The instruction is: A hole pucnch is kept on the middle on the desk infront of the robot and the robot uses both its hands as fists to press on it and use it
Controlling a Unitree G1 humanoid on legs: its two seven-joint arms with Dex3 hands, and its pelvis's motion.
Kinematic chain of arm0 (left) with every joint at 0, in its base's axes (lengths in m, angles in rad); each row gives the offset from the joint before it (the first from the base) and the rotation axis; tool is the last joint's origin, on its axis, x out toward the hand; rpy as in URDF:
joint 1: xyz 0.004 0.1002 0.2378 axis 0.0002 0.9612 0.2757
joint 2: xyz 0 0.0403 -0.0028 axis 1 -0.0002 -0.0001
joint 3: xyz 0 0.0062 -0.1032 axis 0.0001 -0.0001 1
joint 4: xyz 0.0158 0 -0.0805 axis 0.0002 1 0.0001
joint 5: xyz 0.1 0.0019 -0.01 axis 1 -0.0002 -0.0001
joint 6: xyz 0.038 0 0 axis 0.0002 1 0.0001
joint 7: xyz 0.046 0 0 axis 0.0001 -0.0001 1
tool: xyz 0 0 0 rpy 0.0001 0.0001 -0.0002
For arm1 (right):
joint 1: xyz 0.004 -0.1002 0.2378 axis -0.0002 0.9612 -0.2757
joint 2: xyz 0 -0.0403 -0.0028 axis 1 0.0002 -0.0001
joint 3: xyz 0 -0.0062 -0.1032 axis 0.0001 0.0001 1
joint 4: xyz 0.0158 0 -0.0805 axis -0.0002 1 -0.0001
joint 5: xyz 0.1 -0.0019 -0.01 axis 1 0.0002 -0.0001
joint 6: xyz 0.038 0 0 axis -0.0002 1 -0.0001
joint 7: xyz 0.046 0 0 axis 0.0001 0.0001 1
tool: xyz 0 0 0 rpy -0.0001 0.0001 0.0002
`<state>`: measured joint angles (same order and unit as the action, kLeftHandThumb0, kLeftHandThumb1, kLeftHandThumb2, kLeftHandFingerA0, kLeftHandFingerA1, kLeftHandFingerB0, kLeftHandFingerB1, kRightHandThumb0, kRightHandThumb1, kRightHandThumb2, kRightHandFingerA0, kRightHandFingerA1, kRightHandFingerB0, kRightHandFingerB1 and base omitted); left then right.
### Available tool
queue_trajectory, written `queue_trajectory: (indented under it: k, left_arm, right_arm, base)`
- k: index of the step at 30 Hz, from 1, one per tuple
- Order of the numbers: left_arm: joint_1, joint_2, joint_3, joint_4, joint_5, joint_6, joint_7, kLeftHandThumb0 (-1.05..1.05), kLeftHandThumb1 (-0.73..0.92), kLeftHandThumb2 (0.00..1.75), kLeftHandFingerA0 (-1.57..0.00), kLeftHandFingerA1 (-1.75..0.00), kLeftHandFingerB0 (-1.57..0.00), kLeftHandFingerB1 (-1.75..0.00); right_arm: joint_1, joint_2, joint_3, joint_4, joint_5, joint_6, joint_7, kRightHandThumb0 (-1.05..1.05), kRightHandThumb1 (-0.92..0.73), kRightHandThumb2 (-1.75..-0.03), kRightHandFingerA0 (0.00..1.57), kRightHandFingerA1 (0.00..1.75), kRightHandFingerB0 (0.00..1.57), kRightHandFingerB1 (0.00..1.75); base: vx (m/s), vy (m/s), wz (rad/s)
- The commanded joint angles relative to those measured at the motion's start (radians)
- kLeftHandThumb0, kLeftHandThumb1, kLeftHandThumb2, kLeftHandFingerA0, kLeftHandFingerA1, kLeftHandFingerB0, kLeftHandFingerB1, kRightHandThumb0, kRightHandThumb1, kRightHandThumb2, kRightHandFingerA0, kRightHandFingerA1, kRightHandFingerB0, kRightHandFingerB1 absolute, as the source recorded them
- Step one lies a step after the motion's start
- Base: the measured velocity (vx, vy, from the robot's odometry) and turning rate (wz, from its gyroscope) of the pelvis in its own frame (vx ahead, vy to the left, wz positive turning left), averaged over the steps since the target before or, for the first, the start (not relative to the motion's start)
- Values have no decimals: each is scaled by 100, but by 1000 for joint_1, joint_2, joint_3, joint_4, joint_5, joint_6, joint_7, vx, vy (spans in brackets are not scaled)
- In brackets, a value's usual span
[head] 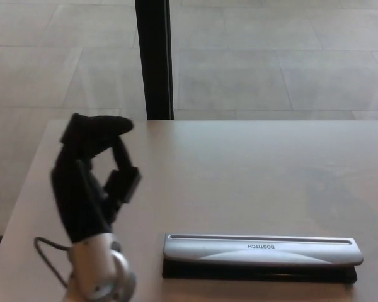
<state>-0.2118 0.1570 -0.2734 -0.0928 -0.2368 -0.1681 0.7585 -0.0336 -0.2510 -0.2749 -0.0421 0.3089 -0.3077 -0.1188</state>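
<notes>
Silver flat-bar hole punch (261, 250), blk base

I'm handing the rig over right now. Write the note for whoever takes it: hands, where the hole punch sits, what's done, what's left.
Left hand: raised over the left side of the desk, fingers curled in toward the thumb, holding nothing, clear of the punch.
Right hand: out of view.
Hole punch: lies flat near the front edge of the desk, long side across, silver lever on top, nothing touching it.
Done: cannot tell from this view whether a press has been made.
Left: if it has, only to draw both hands back out of the way; if not, bring both hands over the lever as fists and press down, probably one toward each end.
</notes>
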Motion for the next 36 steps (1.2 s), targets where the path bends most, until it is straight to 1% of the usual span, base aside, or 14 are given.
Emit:
queue_trajectory:
  k: [1, 2, 3, 4, 8, 13, 16, 20, 21, 25, 27, 32, 34, 36]
  left_arm:
    - [257, 560, 659, -33, -657, 650, -508, -24, 77, 85, -92, -175, -73, -141]
    - [296, 592, 712, 61, -580, 623, -535, -38, 51, 110, -130, -140, -99, -120]
    - [322, 605, 740, 106, -548, 614, -543, -42, 62, 87, -105, -174, -88, -142]
    - [340, 606, 775, 148, -562, 640, -527, -53, 46, 100, -132, -141, -106, -122]
    - [421, 616, 857, 316, -551, 697, -515, -37, 44, 95, -111, -175, -97, -140]
    - [515, 586, 914, 454, -525, 632, -545, -42, 33, 103, -141, -145, -123, -130]
    - [570, 560, 899, 543, -456, 550, -551, -37, 37, 101, -115, -161, -99, -89]
    - [551, 517, 861, 647, -410, 509, -526, -31, 32, 105, -116, -173, -101, -131]
    - [561, 497, 860, 654, -410, 500, -529, -31, 31, 111, -114, -175, -101, -143]
    - [586, 386, 831, 689, -389, 451, -491, -33, 38, 99, -112, -175, -91, -148]
    - [597, 298, 830, 745, -390, 398, -484, -28, 45, 93, -91, -162, -75, -93]
    - [655, 160, 803, 790, -344, 335, -469, -35, 52, 81, -97, -158, -75, -86]
    - [663, 140, 777, 789, -324, 367, -472, -32, 52, 84, -97, -155, -79, -83]
    - [682, 147, 733, 744, -285, 410, -482, -32, 55, 75, -92, -118, -74, -78]
  right_arm:
    - [107, -557, -545, 376, 285, 398, 262, -41, -53, -89, 103, 175, 95, 114]
    - [121, -582, -600, 470, 286, 398, 219, -40, -51, -92, 106, 174, 92, 114]
    - [131, -592, -631, 521, 284, 387, 189, -40, -49, -94, 104, 174, 91, 113]
    - [140, -596, -661, 579, 289, 357, 172, -39, -51, -94, 103, 175, 93, 113]
    - [187, -601, -714, 750, 267, 288, 80, -43, -49, -97, 109, 173, 87, 123]
    - [212, -585, -735, 926, 271, 210, 43, -51, -50, -111, 140, 144, 96, 115]
    - [214, -546, -716, 1033, 259, 164, 24, -47, -52, -116, 135, 142, 99, 117]
    - [197, -484, -697, 1095, 244, 108, -7, -40, -49, -111, 108, 172, 95, 122]
    - [191, -467, -687, 1118, 235, 88, -17, -42, -53, -112, 129, 135, 93, 100]
    - [140, -383, -652, 1147, 209, 79, -96, -45, -68, -74, 106, 170, 86, 71]
    - [120, -308, -675, 1121, 251, 102, -92, -46, -67, -68, 99, 173, 63, 78]
    - [56, -239, -816, 1172, 392, 184, -97, -41, -68, -62, 72, 169, 60, 85]
    - [69, -199, -803, 1175, 361, 164, -77, -42, -47, -97, 111, 129, 69, 84]
    - [64, -177, -814, 1186, 357, 167, -73, -36, -57, -72, 100, 175, 73, 81]
  base:
    - [0, 0, 0]
    - [0, 0, 0]
    - [0, 0, 0]
    - [0, 0, 0]
    - [0, 0, 0]
    - [0, 0, 0]
    - [0, 0, 0]
    - [0, 0, 0]
    - [0, 0, 0]
    - [0, 0, 0]
    - [0, 0, 0]
    - [0, 0, 0]
    - [0, 0, 0]
    - [0, 0, 0]
